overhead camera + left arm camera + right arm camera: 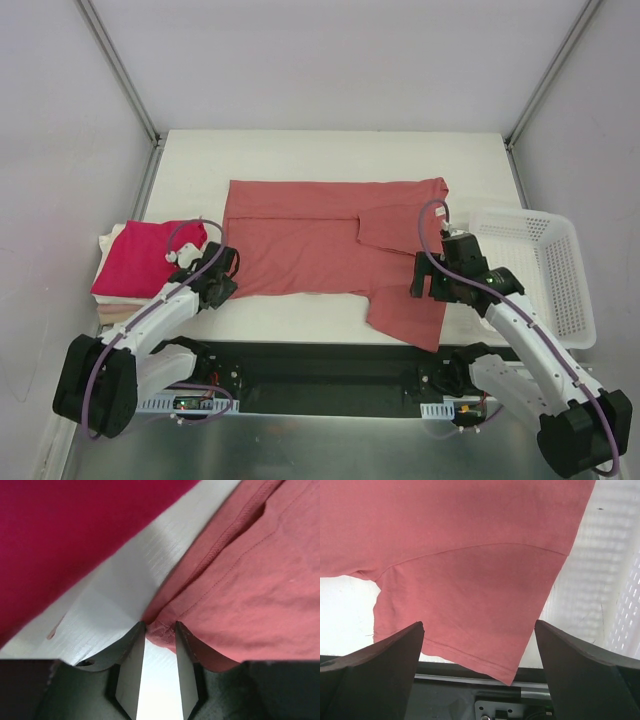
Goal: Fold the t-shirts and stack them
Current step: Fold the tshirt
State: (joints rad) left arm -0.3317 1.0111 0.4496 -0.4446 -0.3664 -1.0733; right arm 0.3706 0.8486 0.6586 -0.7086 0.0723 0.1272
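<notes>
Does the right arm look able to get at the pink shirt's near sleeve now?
Probably yes: the right gripper is open over that sleeve, with nothing between; the basket stands aside.

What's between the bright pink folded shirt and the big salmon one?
Only a bare strip of white table, shown in the left wrist view. From above, the left gripper sits there too.

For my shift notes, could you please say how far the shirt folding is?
Done: a magenta shirt lies folded on cream ones. In hand: the salmon shirt, partly folded, left pincer at its corner, right pincer open over a sleeve. Left: finishing and stacking it.
</notes>
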